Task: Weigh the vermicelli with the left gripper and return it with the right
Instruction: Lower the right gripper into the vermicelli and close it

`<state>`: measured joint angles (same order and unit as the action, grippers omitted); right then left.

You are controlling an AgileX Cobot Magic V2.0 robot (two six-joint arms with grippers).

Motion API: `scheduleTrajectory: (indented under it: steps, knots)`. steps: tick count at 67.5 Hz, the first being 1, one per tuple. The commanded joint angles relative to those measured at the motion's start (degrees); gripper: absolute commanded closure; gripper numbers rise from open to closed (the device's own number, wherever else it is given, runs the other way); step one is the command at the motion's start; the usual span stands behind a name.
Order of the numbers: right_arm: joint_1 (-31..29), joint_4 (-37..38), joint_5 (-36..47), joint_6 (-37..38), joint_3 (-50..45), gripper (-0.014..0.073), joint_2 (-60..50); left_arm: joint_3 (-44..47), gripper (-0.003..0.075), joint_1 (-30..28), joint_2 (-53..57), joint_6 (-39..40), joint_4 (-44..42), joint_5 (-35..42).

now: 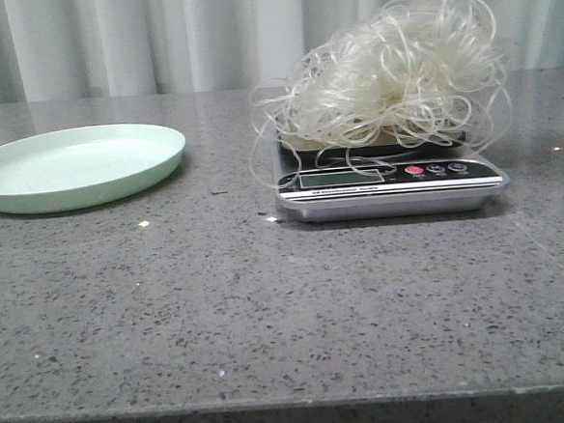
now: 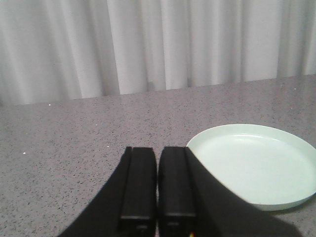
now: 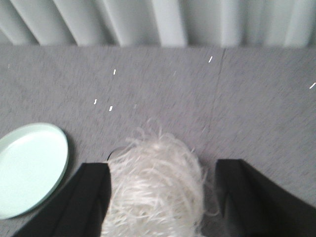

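Observation:
The vermicelli (image 1: 389,73), a fluffy clump of whitish curly strands, sits on a small digital scale (image 1: 391,180) at the right middle of the table. The pale green plate (image 1: 76,166) lies empty at the left. Neither gripper shows in the front view. In the left wrist view my left gripper (image 2: 158,150) is shut and empty above the table, beside the plate (image 2: 256,165). In the right wrist view my right gripper (image 3: 163,168) is open, its black fingers (image 3: 94,197) standing either side of the vermicelli (image 3: 155,192) from above. This view is blurred, and the plate (image 3: 29,168) shows to one side.
The grey speckled table (image 1: 269,300) ends at a front edge close to the camera. A white curtain (image 1: 202,33) hangs behind the table. A few small crumbs (image 1: 143,223) lie between the plate and the scale.

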<state>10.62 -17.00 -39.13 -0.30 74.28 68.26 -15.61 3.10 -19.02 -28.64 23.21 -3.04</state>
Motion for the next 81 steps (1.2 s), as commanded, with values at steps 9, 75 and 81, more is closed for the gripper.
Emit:
scheduleTrajectory:
  steps: [9, 75, 81]
  knots:
    - [0.01, -4.16, -5.25, -0.72, 4.53, -0.001, 8.62, -1.55, 0.0583, -0.23, -0.32, 0.55, 0.75, 4.42]
    - [1.69, -19.95, -8.76, -9.71, 4.6, 0.0158, 25.91, -1.55, 0.0584, -0.23, -0.32, 0.55, 0.75, 4.42]
    - [1.69, -19.95, -9.24, -9.71, 4.6, 0.0312, 25.91, -1.55, 0.0584, -0.23, -0.32, 0.55, 0.75, 4.42]
